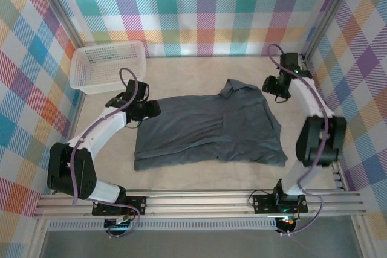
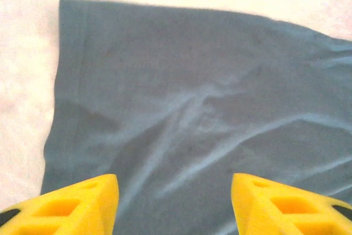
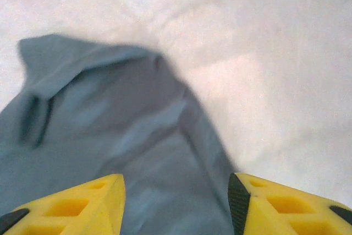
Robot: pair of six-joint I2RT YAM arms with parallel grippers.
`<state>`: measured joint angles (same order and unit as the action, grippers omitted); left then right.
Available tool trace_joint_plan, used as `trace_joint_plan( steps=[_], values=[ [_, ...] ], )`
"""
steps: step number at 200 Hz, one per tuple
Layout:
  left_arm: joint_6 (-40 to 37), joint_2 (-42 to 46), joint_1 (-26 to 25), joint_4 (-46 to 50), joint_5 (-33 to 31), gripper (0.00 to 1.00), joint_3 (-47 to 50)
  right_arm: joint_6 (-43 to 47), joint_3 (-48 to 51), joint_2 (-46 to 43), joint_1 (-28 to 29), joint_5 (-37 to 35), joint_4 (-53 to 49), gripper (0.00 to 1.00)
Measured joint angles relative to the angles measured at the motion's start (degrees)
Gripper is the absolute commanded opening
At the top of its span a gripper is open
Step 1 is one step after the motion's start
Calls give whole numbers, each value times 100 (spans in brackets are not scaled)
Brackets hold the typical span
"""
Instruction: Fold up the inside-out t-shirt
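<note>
At the far left corner of the pale beige desk (image 1: 181,70) sits a white plastic lattice basket (image 1: 109,64), rectangular and well apart from the cloth. To its right and nearer the arms, the left claw (image 2: 173,207) hangs over the left edge of the dark slate blue-grey, short-sleeved cloth t-shirt (image 1: 211,131). Its yellow fingers (image 2: 77,205) are spread wide, with nothing between them but wrinkled fabric lying below. The t-shirt lies spread out flat in the middle of the desk, with a straight edge at the left and a folded-over flap at its far right corner. Long creases run across its body. Seen from the left wrist, one corner of the cloth shows square against bare desk. At the right, the right claw (image 3: 176,205) hovers just beside the far right corner of the t-shirt, by the folded flap. Its yellow fingers likewise stand apart and pinch nothing, with cloth under the left finger and bare desk beyond the right one.
</note>
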<state>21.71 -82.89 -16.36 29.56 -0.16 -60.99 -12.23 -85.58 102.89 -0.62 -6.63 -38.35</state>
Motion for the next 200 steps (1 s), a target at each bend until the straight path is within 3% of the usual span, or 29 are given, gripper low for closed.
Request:
trace_joint_plan(
  steps=[41,114,127,162,200],
  values=[
    [-494,-243,120,-17,4,70,-352,1036,-1644,2076,105,-490,-400,60],
    [-649,-557,280,-7,7,83,-470,1403,-3445,3595,216,85,-1176,53],
    [-621,-577,280,-2,9,86,-470,1362,-3464,3648,216,179,-1244,44],
    [-514,-640,345,-4,4,100,-472,1248,-3847,3773,216,428,-1478,1],
    [-437,-780,647,7,-170,96,-566,1071,-3960,3598,214,369,-1563,0]
  ],
)
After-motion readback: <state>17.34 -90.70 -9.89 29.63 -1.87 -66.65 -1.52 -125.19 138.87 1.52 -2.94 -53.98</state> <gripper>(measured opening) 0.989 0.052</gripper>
